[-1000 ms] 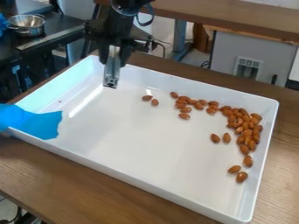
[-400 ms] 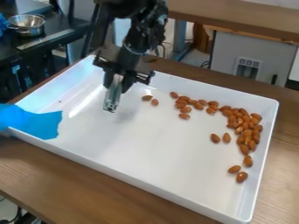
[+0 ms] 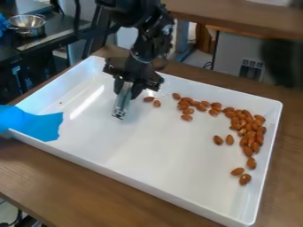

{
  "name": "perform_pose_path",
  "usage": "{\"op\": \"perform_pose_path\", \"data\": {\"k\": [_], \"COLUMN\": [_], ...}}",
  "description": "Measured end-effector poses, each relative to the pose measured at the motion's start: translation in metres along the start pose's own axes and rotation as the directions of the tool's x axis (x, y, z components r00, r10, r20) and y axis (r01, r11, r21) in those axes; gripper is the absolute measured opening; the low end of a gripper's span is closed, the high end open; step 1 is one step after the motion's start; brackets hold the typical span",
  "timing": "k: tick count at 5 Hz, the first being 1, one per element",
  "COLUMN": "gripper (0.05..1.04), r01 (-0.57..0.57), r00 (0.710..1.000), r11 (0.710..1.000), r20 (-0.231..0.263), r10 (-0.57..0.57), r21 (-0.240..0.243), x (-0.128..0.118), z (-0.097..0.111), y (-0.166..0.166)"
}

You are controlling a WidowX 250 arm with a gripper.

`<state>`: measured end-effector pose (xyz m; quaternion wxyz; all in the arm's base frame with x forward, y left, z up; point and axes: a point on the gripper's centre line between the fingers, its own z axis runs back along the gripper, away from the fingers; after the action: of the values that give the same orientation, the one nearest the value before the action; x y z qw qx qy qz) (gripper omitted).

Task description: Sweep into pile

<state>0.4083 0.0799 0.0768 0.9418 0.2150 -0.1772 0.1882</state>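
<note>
My gripper (image 3: 128, 89) hangs over the left part of the white tray (image 3: 142, 153), shut on a narrow silver tool (image 3: 122, 103) that points down. The tool's lower end is left of the almonds; whether it touches the tray floor I cannot tell. Two almonds (image 3: 157, 103) lie just right of the gripper. A looser group (image 3: 187, 111) runs along the tray's back side, joining a dense cluster (image 3: 243, 126) near the right wall. Several almonds (image 3: 245, 179) lie apart toward the front right.
A blue piece of cloth or plastic (image 3: 35, 123) lies over the tray's left front corner. Raised white walls surround the tray, which stands on a brown wooden table (image 3: 77, 184). A metal pot (image 3: 26, 25) stands on a dark counter at the back left.
My gripper and the silver tool have come down and forward over the tray, then shifted slightly right. The almonds have not visibly moved. A dark blurred shape has appeared at the upper right.
</note>
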Motion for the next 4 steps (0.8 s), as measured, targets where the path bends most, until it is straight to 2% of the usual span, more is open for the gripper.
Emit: {"op": "perform_pose_path", "data": {"k": [1,3,4], "gripper": [0.377,0.377,0.378], "r01": [0.034,0.034,0.054], "r00": [0.999,0.998,0.997], "r11": [0.999,0.999,0.997], "r20": [-0.011,-0.043,-0.056], "r10": [-0.034,-0.035,-0.057], "r21": [-0.013,-0.020,-0.056], "x": [-0.007,-0.006,-0.013], "z": [-0.003,0.003,0.014], "y": [-0.018,-0.045,-0.064]}}
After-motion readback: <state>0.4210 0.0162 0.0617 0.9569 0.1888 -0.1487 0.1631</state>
